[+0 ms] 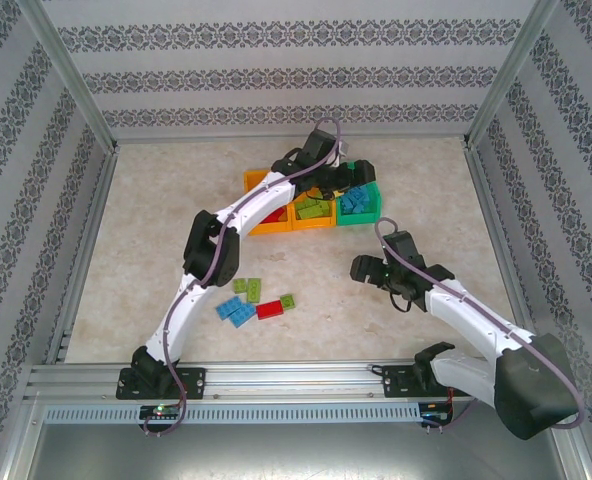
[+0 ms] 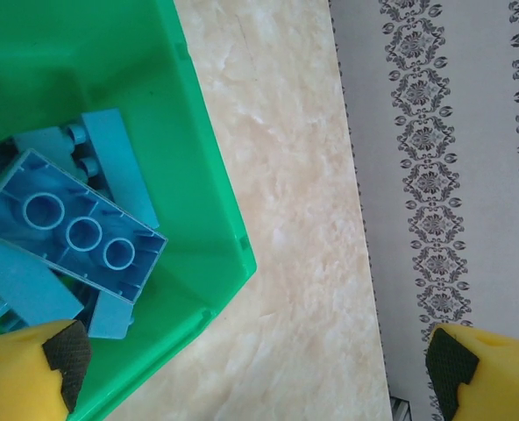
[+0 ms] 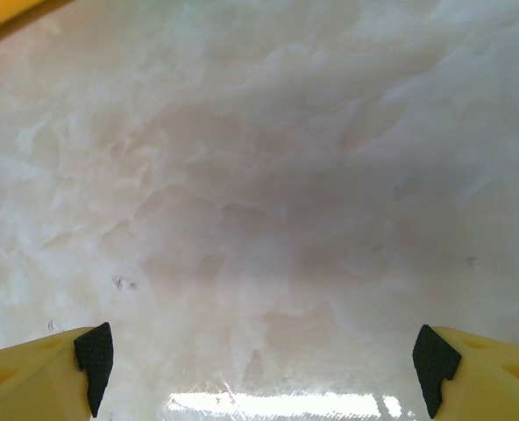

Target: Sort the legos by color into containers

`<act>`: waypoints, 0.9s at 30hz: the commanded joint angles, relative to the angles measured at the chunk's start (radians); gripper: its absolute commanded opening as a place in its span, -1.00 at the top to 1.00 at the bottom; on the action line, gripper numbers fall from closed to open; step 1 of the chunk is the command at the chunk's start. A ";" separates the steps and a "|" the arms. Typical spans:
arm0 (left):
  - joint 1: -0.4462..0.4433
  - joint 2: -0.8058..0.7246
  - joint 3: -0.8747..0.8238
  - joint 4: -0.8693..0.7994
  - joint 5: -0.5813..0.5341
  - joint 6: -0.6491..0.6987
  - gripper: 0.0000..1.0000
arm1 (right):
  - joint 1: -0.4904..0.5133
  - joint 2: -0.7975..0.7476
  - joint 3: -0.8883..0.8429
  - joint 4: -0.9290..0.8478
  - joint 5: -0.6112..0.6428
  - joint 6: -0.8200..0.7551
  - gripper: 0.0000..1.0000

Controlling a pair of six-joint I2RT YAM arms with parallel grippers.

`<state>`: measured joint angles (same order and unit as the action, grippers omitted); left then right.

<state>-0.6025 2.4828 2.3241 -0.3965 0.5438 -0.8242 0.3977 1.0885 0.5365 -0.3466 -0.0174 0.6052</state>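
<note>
You're most of the way: blue legos [image 2: 71, 232] sit in the green bin [image 2: 67, 53] at upper centre, the left end effector [image 2: 257, 360] is spread wide and empty over it, the right end effector [image 3: 259, 368] is wide open holding nothing, and a few loose bricks [image 1: 242, 312] wait on the desk [image 1: 156, 200], lower-left of centre.

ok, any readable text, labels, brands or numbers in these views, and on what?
No readable text anywhere.
Blue legos in the green bin: plain studs and tubes, no legible lettering.
Wallpaper: ornamental pattern only, no words.
Left arm's base: any marking is too small to read.
</note>
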 commanded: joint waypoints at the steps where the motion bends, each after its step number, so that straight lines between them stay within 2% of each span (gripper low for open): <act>1: -0.011 -0.114 -0.018 -0.021 -0.036 0.005 -0.99 | 0.036 0.007 0.038 0.003 0.045 -0.044 -0.83; 6: 0.000 -0.222 -0.088 -0.035 -0.059 0.038 -0.99 | 0.081 -0.015 0.029 0.045 0.017 -0.059 -0.82; 11: 0.027 -0.381 -0.301 0.046 -0.099 0.080 -0.99 | 0.204 0.023 0.066 0.061 0.017 -0.112 -0.82; 21: 0.140 -0.668 -0.763 0.129 -0.193 0.125 -0.99 | 0.464 0.318 0.279 0.043 0.029 -0.023 -0.76; 27: 0.183 -0.805 -0.962 0.121 -0.229 0.149 -0.99 | 0.500 0.436 0.335 0.035 0.024 0.004 -0.65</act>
<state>-0.4244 1.7554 1.4025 -0.3042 0.3435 -0.7136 0.8986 1.4967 0.8505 -0.2947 -0.0082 0.5789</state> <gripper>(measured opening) 0.996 0.832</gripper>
